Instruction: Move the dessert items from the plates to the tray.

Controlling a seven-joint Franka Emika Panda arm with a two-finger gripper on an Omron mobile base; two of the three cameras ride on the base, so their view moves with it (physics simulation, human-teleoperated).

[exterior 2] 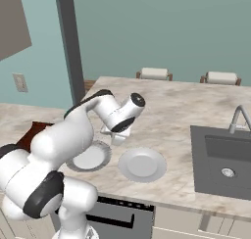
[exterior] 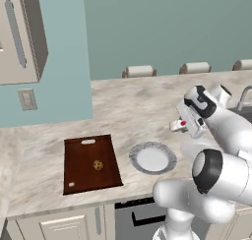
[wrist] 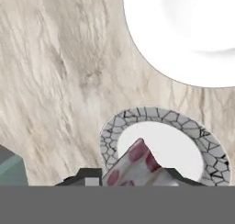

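My gripper hangs above the marble counter, shut on the white cake piece with red topping. In the hand view the cake sits between the fingertips, over a plate with a grey patterned rim and a bare white centre. The right base view shows two plates, one to the left and one to the right, with the gripper above the gap between them. In the left base view one plate lies right of the dark wooden tray. The tan cookie lies on the tray.
A dark sink with a faucet sits at the counter's right end. Chair backs line the far edge. A wall cabinet hangs at upper left. The counter's front edge runs just below the tray and plates.
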